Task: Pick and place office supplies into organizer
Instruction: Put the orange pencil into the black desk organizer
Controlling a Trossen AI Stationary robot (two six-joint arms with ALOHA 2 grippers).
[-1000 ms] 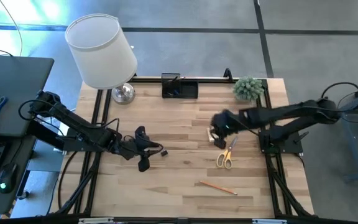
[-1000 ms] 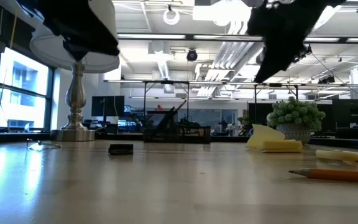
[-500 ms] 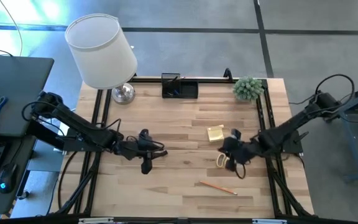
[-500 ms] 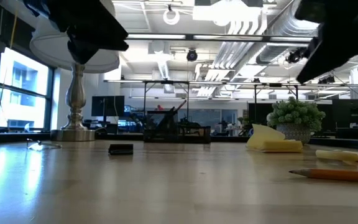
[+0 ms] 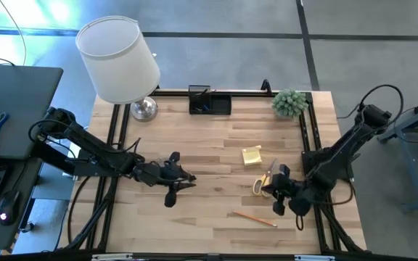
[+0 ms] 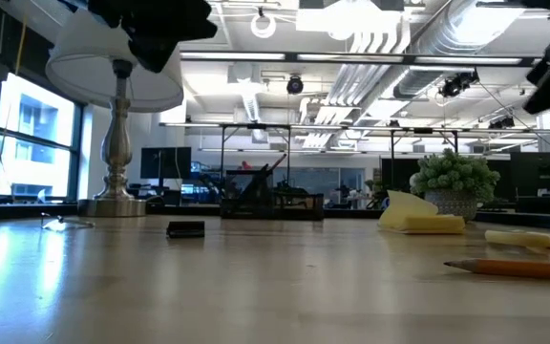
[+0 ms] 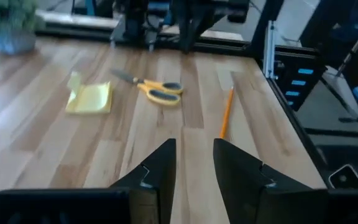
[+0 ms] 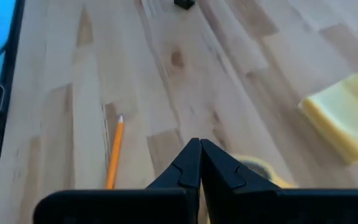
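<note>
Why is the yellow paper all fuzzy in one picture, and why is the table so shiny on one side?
In the right wrist view the sticky-note pad is smeared and soft, while the pencil is a bit clearer. In the low view window light glares off the table near the lamp, and the nearest tabletop is out of focus.

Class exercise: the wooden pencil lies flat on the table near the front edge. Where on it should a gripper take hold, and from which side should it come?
Grip the pencil at mid-shaft, coming straight down from above with the jaws across its length. It lies flat and thin on the table, with bare wood all around, so probably only a top approach gets fingers onto both sides.
</note>
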